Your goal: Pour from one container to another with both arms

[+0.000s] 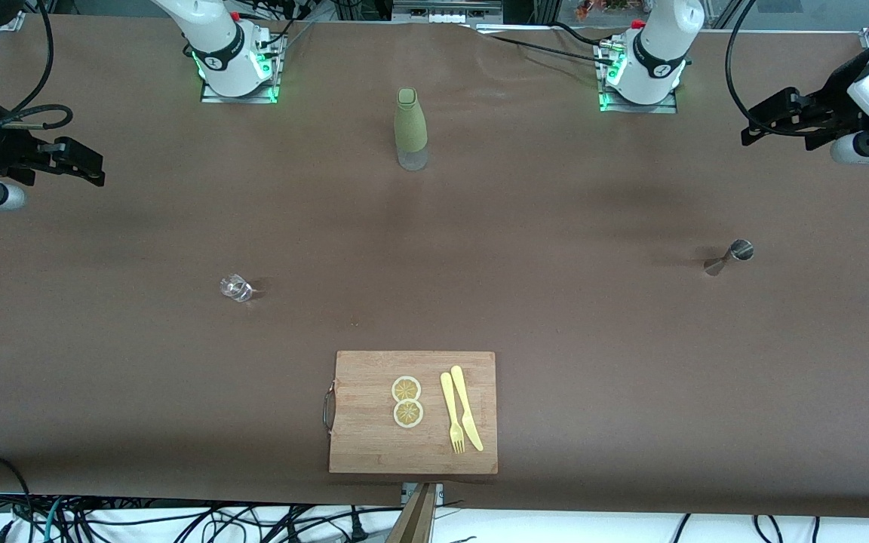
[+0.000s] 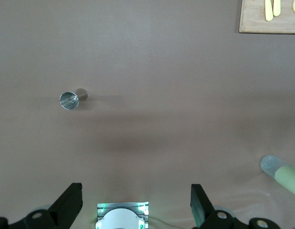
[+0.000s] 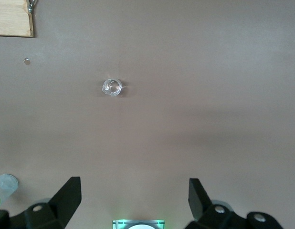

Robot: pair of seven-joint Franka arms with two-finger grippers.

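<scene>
On the brown table (image 1: 555,317), going from the right arm's end to the left arm's, one right gripper (image 1: 91,167), one glass cup (image 1: 236,287), one olive-green bottle (image 1: 410,130), one cutting board (image 1: 359,445), one steel jigger (image 1: 730,256) and one left gripper (image 1: 757,128) were seen. Two lemon slices (image 1: 407,401), one yellow fork (image 1: 452,413) and one yellow knife (image 1: 466,407) were counted on the board.

Only the front view took in both arms, each raised over its own end of the table. Only the right wrist view showed a small pale speck (image 3: 27,61) near the board's corner.

Both pairs of jaws were held wide and empty. The cup was seen standing well apart from the right jaws, the jigger well apart from the left jaws.
</scene>
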